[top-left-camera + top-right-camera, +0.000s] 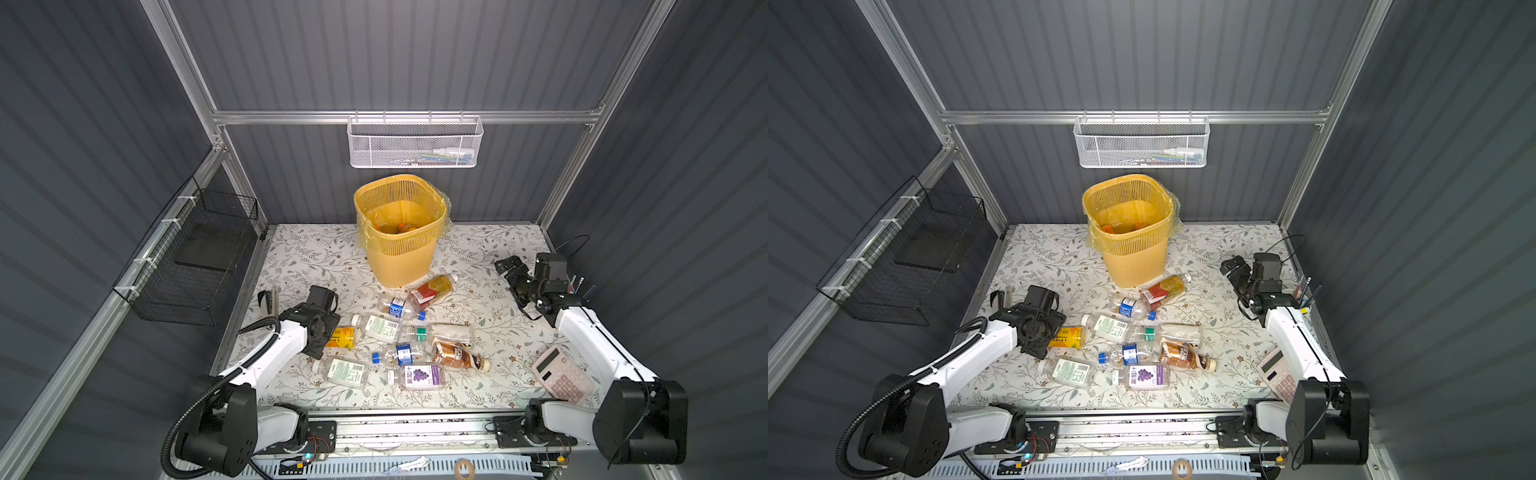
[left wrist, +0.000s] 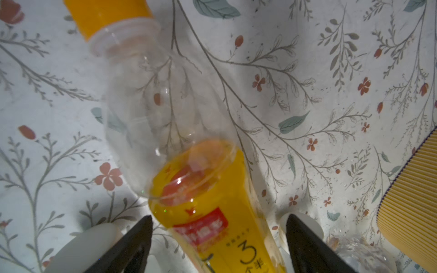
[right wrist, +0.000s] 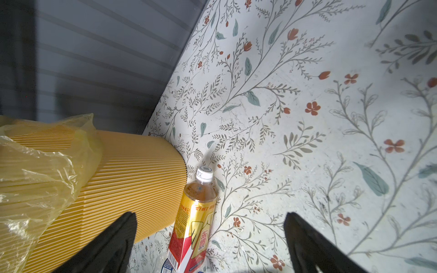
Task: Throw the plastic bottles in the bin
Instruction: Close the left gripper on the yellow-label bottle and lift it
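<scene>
9 plastic bottles (image 1: pixel 376 327) lie on the table (image 1: pixel 478 249), so most of the job is left. The left gripper (image 2: pixel 218 217) is spread astride the yellow-labelled bottle (image 1: pixel 341 336), not yet pinching it. The right gripper (image 3: pixel 210 214) hangs spread and empty. In the bin (image 1: pixel 399 257), 2 orange caps (image 1: pixel 1108 228) show.

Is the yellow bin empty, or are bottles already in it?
Not empty. In both top views orange bottle parts show at the bottom of the upright bin; how many bottles, cannot tell.
</scene>
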Robot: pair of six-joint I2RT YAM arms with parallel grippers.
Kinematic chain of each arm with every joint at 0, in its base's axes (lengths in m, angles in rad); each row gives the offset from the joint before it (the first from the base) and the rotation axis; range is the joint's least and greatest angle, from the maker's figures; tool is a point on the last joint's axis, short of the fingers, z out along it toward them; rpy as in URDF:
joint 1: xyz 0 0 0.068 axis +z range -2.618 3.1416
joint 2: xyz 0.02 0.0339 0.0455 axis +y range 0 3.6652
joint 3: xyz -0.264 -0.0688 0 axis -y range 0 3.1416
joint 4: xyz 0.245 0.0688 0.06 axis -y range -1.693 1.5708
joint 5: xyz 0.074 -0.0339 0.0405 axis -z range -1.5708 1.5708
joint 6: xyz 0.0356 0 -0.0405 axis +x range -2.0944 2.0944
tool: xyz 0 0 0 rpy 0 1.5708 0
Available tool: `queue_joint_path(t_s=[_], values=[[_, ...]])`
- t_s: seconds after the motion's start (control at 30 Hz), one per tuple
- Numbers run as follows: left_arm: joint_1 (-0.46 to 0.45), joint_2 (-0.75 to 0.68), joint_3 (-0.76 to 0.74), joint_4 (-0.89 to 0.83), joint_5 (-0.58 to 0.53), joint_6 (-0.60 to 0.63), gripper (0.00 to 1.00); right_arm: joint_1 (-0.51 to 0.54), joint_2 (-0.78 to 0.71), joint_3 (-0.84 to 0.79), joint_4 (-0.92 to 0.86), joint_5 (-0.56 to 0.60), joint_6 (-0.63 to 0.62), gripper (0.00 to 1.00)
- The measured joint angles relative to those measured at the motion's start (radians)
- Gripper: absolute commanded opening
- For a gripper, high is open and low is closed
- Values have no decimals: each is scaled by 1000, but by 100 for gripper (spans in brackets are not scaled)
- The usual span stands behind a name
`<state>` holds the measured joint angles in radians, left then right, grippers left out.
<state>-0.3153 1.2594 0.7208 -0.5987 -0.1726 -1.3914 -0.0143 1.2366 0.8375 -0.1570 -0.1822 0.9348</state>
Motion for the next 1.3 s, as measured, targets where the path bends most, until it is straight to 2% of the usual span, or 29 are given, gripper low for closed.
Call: queue_joint_path(t_s=[0.6,1.07,1.3], values=[[2,87,-29,109,52,11,84,-1,-5,0,-8,11,5,99],[3,92,-47,164,72,14,64,-7,-30,0,-27,11,5,99],[5,-10,-59,178,50,18,58,-13,-34,0,-31,15,4,99]])
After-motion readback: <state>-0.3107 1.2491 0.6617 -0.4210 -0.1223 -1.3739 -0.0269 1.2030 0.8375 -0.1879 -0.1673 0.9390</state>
